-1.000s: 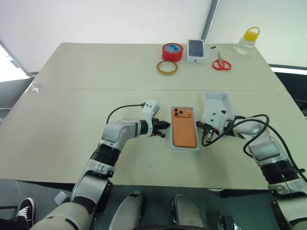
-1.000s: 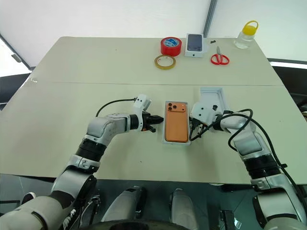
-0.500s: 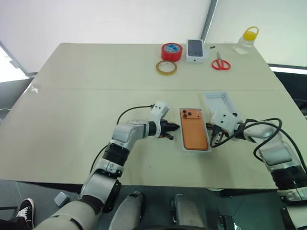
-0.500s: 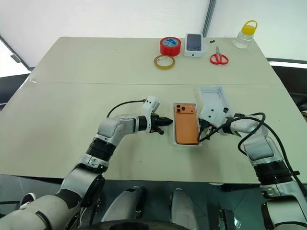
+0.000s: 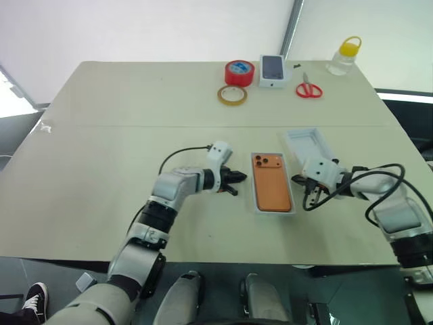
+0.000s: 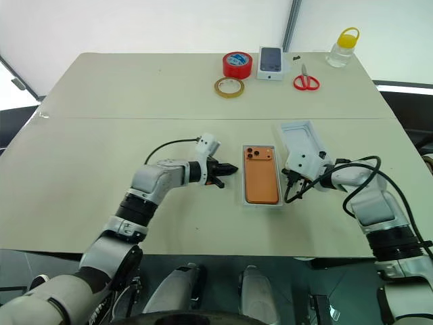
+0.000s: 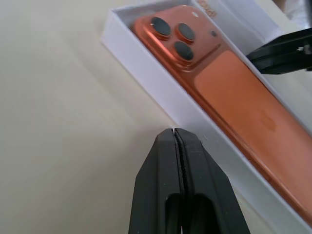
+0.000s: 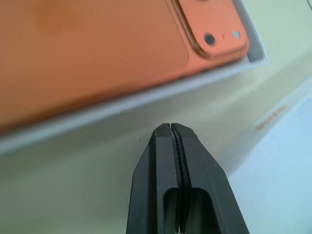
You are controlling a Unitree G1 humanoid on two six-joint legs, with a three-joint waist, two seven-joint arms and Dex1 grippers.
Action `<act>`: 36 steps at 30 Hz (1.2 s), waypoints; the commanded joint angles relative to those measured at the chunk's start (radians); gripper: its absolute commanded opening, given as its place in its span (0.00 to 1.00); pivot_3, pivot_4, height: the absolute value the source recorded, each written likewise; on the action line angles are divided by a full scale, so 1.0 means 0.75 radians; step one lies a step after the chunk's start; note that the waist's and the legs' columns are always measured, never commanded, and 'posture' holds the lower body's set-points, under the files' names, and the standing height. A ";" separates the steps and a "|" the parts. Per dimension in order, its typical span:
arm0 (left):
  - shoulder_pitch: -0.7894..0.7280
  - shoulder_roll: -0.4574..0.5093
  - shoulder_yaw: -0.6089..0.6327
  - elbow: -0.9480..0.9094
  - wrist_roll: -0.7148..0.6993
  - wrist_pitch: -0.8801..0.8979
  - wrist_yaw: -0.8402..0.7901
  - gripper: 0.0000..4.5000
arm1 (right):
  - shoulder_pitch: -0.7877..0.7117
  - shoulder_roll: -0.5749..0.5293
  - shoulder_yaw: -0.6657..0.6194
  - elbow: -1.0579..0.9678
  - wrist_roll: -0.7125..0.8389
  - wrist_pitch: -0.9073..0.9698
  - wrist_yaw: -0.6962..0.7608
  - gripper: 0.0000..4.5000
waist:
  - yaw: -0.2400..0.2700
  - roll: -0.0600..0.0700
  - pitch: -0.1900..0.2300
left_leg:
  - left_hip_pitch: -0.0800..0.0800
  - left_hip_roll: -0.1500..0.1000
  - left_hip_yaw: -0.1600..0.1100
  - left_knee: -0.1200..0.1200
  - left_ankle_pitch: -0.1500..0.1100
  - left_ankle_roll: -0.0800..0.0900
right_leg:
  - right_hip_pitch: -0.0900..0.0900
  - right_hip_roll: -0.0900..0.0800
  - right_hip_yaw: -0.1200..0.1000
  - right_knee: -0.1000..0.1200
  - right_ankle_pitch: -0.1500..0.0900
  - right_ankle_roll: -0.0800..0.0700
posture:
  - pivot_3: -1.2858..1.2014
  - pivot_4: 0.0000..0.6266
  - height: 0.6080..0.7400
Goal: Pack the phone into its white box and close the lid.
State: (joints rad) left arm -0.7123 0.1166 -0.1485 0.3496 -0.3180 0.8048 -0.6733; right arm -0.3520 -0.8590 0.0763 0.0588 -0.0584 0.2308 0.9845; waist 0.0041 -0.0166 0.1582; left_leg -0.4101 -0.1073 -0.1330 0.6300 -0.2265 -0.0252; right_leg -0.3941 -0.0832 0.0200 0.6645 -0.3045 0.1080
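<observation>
The orange phone (image 5: 272,184) lies camera side up inside the shallow white box (image 5: 256,203) near the table's front. The white lid (image 5: 308,143) lies open side up just right of the box and slightly farther back. My left gripper (image 5: 237,177) is shut and empty, pointing at the box's left wall (image 7: 161,83) with a small gap between them. Right of the box my right gripper (image 5: 306,193) is also shut and empty, its tips close to the box's right wall (image 8: 122,105) and near the lid's front end.
At the table's far edge stand a red tape roll (image 5: 239,71), a yellowish tape ring (image 5: 232,95), a white box with a printed phone picture (image 5: 272,70), red scissors (image 5: 308,89) and a yellow-capped bottle (image 5: 342,57). Cables hang from both wrists.
The box with the phone has slid slightly to the right. My left gripper followed it, then drew back left. My right gripper moved right, away from the box's edge.
</observation>
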 commanded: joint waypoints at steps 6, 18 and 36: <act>0.013 0.046 0.169 -0.139 -0.069 -0.028 0.048 0.01 | -0.104 -0.010 -0.091 -0.016 0.089 0.071 -0.026 0.00 | 0.002 0.000 0.000 | 0.000 0.000 0.000 0.001 0.000 0.000 | 0.000 0.000 0.000 0.000 0.000 0.000 | 0.52 0.24 1.00; 0.093 0.286 0.253 -0.269 -0.128 -0.234 -0.162 0.65 | -0.412 0.121 -0.124 0.189 0.147 0.455 -0.212 0.65 | 0.000 0.001 0.001 | -0.001 0.000 0.001 -0.001 0.001 -0.001 | -0.002 -0.001 0.002 0.001 0.000 -0.001 | 0.52 0.24 1.00; 0.427 0.535 0.300 -0.493 -0.124 -0.666 -0.404 0.99 | -0.090 0.280 -0.281 -0.447 0.230 0.964 -0.576 1.00 | 0.004 0.002 0.001 | -0.001 0.001 0.000 -0.003 -0.002 0.004 | -0.003 -0.001 0.002 0.000 0.000 -0.001 | 0.52 0.24 1.00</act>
State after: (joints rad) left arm -0.3979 0.5057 0.0541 0.0257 -0.4124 0.3540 -0.9656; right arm -0.4244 -0.6462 -0.0958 -0.2127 0.1240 0.9357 0.5918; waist 0.0071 -0.0151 0.1589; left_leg -0.4110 -0.1069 -0.1327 0.6277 -0.2285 -0.0218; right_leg -0.3968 -0.0842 0.0219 0.6646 -0.3042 0.1070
